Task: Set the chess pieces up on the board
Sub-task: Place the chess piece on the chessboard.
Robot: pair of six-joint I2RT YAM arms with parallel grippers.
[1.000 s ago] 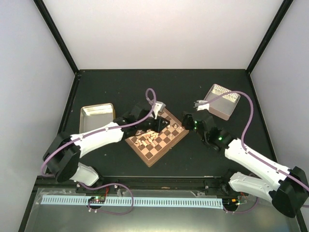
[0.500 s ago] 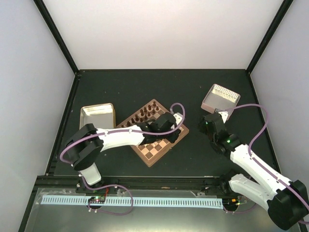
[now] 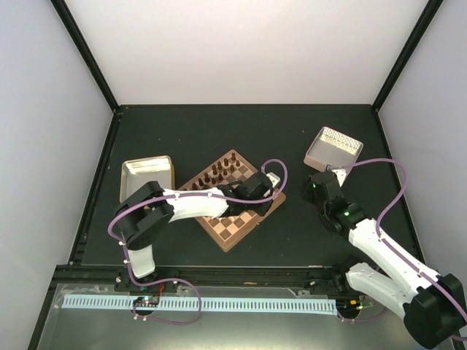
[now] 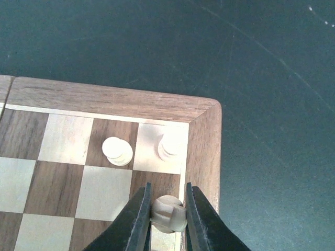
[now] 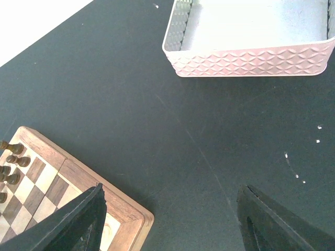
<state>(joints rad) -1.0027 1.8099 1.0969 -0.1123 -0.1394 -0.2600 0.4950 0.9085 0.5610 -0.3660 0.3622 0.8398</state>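
Pale chess piece [image 4: 168, 215] clamped in left end effector [image 4: 167, 201] at board [image 4: 204, 136] corner.
Its base is hidden; right end effector [image 5: 171, 204] stands apart, empty, fingers cut off below.

Satin-grained wooden board [image 4: 104, 99], smooth matt pale wooden chess pieces [image 4: 117, 150].

The board [image 4: 104, 99] was checked dark brown and light tan, rimmed brown. The piece [image 4: 168, 217] in my black left tool [image 4: 167, 201] was pale cream. The bin [image 5: 251, 57] was pink, diamond-embossed; the tray [image 3: 142, 173] yellowish; the desk [image 5: 209, 146] black.
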